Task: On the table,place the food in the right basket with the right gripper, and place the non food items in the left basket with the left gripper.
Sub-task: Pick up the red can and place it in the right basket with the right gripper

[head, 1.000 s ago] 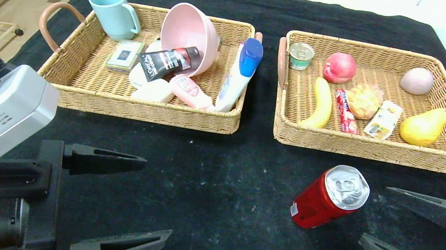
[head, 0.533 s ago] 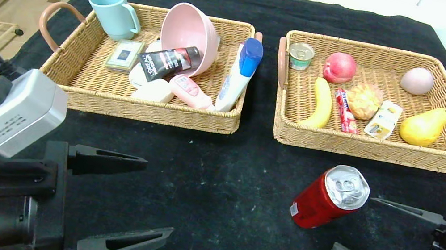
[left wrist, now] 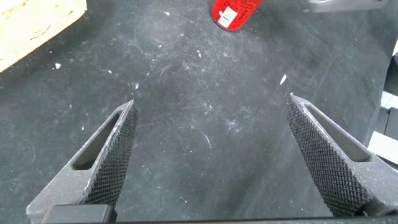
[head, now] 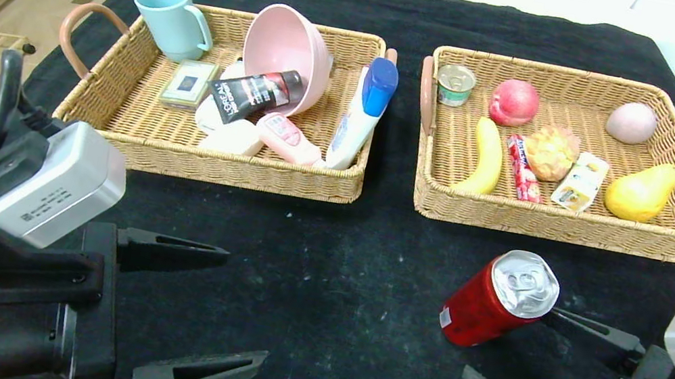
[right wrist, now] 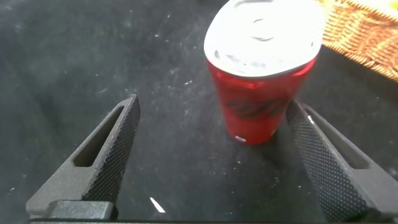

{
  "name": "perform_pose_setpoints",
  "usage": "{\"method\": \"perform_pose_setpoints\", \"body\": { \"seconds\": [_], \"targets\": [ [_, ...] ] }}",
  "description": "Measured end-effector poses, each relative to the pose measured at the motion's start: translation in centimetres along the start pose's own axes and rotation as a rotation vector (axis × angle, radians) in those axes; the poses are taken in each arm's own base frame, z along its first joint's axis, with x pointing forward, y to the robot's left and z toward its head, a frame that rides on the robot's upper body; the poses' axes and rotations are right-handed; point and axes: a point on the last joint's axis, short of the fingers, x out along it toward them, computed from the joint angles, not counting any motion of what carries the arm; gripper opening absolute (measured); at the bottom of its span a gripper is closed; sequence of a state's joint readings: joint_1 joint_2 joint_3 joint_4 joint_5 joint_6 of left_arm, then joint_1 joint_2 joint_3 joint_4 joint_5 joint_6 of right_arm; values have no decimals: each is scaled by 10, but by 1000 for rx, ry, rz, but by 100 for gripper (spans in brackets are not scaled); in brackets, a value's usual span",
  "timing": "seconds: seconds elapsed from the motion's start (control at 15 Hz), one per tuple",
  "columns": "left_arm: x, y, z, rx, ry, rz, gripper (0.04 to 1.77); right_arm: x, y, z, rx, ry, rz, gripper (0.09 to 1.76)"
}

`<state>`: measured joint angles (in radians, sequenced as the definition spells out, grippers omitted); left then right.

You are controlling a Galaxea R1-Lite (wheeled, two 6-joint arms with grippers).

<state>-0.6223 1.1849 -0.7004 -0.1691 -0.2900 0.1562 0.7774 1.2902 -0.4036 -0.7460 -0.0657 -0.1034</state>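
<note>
Head view: my right tool (head: 545, 361) gapes wide beside the can (head: 499, 300) on the tabletop (head: 319, 296); rigid, slick, I'd pinch mid-body.

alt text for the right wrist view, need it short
The open right gripper hovers low over the table with a red drink can, silver top showing, standing just ahead between its fingers, close to one of them. A corner of the right basket shows beyond the can.
</note>
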Motion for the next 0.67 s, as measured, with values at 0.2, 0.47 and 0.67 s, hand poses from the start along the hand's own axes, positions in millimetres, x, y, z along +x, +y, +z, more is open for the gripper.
{"method": "perform_pose_setpoints", "body": {
  "seconds": [0.2, 0.47, 0.67],
  "targets": [
    [0, 0, -1, 0, 2, 0, 172, 12, 1, 0, 4, -54, -48, 171],
    [1, 0, -1, 0, 6, -2, 172, 22, 3, -8, -1, -25, -72, 171],
    [2, 0, -2, 0, 10, -4, 172, 25, 3, -10, -2, -15, -75, 171]
  ]
}}
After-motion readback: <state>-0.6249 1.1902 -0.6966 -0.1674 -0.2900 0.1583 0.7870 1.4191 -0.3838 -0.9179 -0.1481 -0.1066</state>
